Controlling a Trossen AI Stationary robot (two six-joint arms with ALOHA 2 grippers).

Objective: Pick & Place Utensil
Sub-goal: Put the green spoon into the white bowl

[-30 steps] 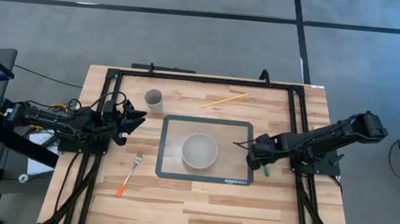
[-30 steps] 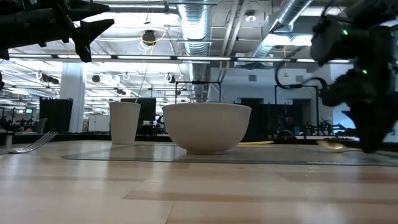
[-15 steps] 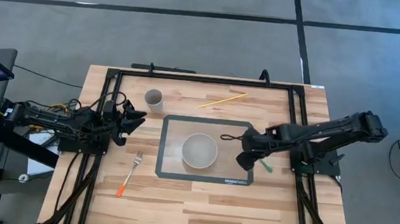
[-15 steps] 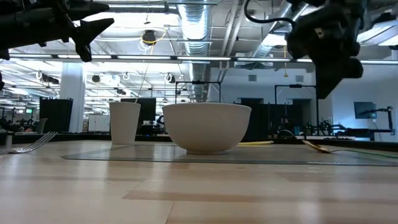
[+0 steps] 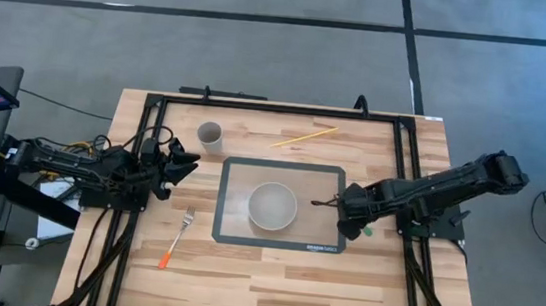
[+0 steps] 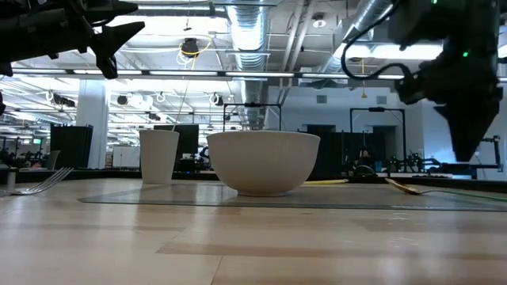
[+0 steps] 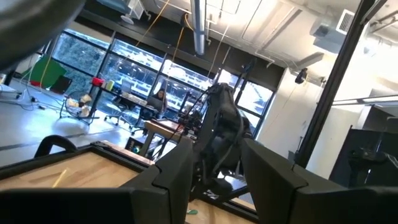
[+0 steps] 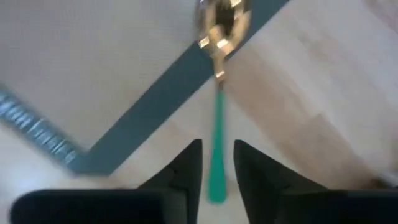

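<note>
A spoon with a green handle (image 8: 216,158) lies flat by the mat's right edge, its metal bowl (image 8: 224,22) on the mat's border; only its handle end (image 5: 366,229) shows in the high view. My right gripper (image 8: 217,174) hovers open above the handle and stands clear of the table (image 6: 467,150). A fork with an orange handle (image 5: 177,236) lies on the wood left of the mat. My left gripper (image 5: 187,160) waits raised at the table's left edge, open (image 7: 217,168).
A white bowl (image 5: 273,205) sits mid-mat (image 5: 236,170). A white cup (image 5: 209,134) stands beyond the mat's far left corner, and a yellow stick (image 5: 305,137) lies near the far edge. Black rails (image 5: 149,131) run along the table's sides.
My right gripper rose from low over the spoon, swung toward the bowl, then came back toward the table's right edge over the spoon's handle and dropped partway. It ends higher than a second ago.
</note>
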